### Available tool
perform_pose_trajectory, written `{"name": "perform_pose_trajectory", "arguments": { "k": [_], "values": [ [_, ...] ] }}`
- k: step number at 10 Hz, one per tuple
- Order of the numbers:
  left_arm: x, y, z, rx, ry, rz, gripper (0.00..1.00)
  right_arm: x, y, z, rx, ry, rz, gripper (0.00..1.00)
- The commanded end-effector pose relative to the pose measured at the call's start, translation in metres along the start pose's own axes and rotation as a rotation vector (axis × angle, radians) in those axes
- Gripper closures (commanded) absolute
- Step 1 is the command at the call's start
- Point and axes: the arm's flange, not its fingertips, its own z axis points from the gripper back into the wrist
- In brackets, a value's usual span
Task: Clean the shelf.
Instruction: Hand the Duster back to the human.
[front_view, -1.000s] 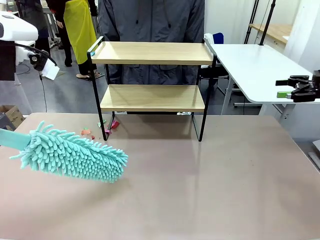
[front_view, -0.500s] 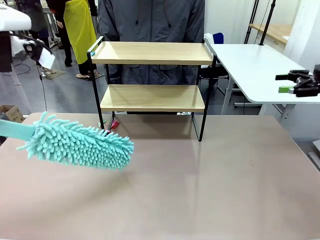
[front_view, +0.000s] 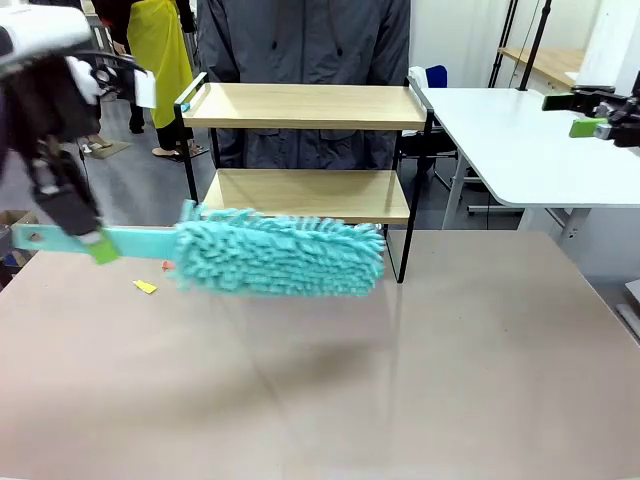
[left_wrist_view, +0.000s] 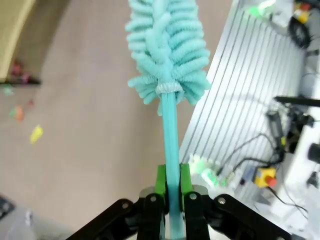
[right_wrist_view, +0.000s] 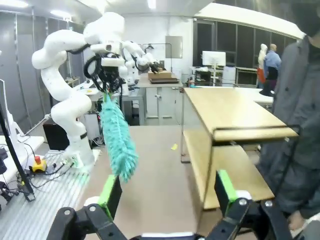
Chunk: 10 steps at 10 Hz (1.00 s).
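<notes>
No print readable on teal duster (front_view: 280, 253) or shelf (front_view: 305, 150).

Both arms are glossy white with rounded joints. The left gripper (left_wrist_view: 170, 200) is black with bright green pads; a dark cable loops by its wrist. The person (front_view: 300, 40) wears what looks like a dark grey jacket.

Open right gripper (right_wrist_view: 167, 192) faces shelf (right_wrist_view: 225, 130); far arm apparently holds duster (right_wrist_view: 117, 140).
</notes>
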Motion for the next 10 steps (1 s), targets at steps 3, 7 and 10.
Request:
{"name": "perform_pose_trajectory", "arguments": {
  "k": [3,7,10],
  "values": [
    [0.02,0.021,-0.052,0.005,-0.255,-0.189,0.87,-0.012,0.017,-0.043,-0.064,-0.039,-0.086,0.0],
    [0.028,0.025,-0.05,0.058,-0.254,-0.201,0.87,-0.02,0.018,-0.038,-0.034,-0.023,-0.067,0.0],
    [0.028,0.025,-0.05,0.058,-0.254,-0.201,0.87,-0.042,0.033,-0.059,-0.083,0.035,-0.053,0.0]
  ]
}}
